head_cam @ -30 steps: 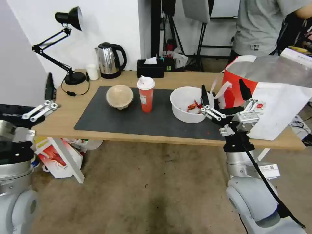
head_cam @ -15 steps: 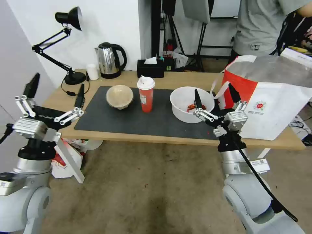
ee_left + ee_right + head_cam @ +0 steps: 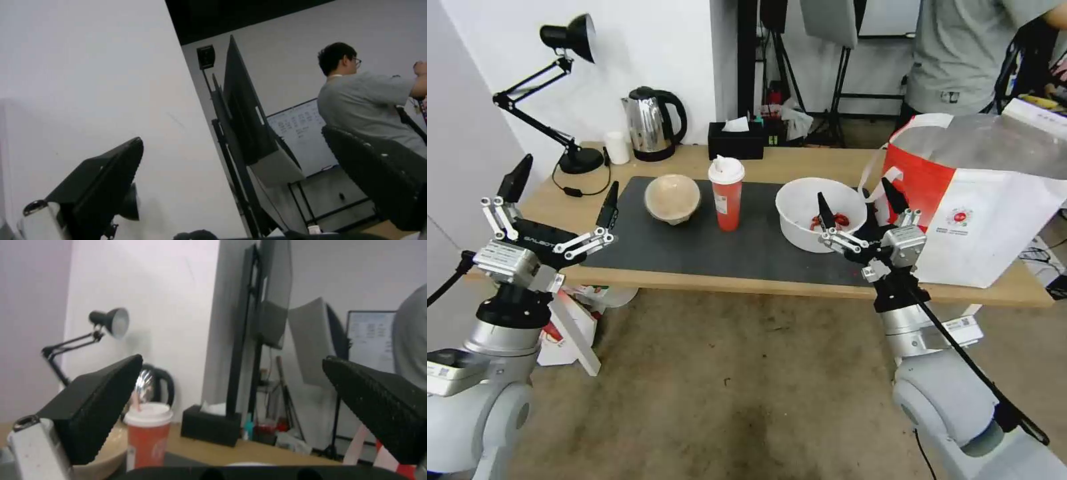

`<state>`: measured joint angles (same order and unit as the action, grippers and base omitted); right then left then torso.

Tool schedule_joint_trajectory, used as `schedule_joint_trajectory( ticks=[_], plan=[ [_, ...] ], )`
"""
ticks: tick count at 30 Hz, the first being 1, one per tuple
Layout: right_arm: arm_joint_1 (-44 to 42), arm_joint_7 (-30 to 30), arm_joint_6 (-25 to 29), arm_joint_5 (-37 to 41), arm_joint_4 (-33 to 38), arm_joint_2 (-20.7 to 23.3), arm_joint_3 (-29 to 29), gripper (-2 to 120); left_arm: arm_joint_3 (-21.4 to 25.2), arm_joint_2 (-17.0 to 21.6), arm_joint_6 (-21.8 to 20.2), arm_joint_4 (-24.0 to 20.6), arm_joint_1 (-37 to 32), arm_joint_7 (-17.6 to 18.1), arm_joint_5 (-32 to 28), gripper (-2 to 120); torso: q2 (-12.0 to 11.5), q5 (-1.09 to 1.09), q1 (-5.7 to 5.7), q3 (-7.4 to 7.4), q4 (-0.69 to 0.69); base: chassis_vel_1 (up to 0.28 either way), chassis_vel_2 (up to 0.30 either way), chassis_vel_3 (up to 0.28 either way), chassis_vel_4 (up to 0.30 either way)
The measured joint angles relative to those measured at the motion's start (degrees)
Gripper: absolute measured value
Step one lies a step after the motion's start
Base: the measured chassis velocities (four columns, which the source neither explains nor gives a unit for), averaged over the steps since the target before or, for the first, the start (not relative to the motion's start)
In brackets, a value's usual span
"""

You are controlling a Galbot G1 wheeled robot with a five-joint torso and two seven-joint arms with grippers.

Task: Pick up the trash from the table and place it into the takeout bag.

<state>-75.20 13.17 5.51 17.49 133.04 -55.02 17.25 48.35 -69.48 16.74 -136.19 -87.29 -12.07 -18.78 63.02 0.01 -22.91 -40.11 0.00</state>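
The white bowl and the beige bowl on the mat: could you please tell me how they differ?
The white bowl is wider than the beige bowl and holds red shells, while the beige bowl looks empty. The white bowl sits nearest the takeout bag, with the open right gripper at its near rim; the beige bowl lies left of the red cup, nearer the open left gripper. Both rest upright on the dark mat.

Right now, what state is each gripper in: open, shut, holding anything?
Left gripper: open, holding nothing, raised at the table's left end.
Right gripper: open, holding nothing, at the near side of the white bowl.
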Motion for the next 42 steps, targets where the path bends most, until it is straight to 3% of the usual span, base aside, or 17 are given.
schedule_joint_trajectory(
  ticks=[11,17,26,29,38,42],
  plan=[
    [3.5,-2.6,-7.7,13.6,1.4,11.4,1.6,100,1.6,0.3,0.1,0.0,-0.8,0.2,-0.4,100,0.0,0.00,0.00,0.00,0.00,0.000,0.000,0.000,0.000],
    [10.7,-3.1,-15.2,23.0,2.2,18.1,0.9,100,0.6,-0.7,0.1,-0.2,-0.9,0.2,0.1,100,0.0,-0.01,0.00,0.00,0.01,0.000,0.000,0.000,0.000],
    [20.4,-6.1,-20.0,31.8,-0.3,25.3,0.1,100,0.0,-1.5,0.3,-0.2,-1.1,0.2,1.1,100,0.0,0.00,-0.01,0.00,0.01,0.000,0.000,0.000,0.000],
    [25.7,-9.5,-22.2,35.8,-2.3,29.2,-1.6,100,-0.7,-1.7,0.3,-0.2,-1.1,0.2,1.6,100,0.0,0.00,0.00,0.00,0.00,0.000,0.000,0.000,0.000],
    [39.4,-18.0,-27.4,36.2,-7.8,33.6,-9.6,100,-2.8,-2.6,0.5,0.7,-0.5,0.2,3.4,100,0.0,-0.01,0.00,0.00,0.00,0.000,0.000,0.000,0.000],
    [44.2,-22.8,-31.4,31.0,-10.4,33.7,-14.2,100,-3.4,-2.8,0.7,1.4,-0.1,0.1,4.0,100,0.0,0.00,-0.01,0.00,0.00,0.000,0.000,0.000,0.000]
  ],
)
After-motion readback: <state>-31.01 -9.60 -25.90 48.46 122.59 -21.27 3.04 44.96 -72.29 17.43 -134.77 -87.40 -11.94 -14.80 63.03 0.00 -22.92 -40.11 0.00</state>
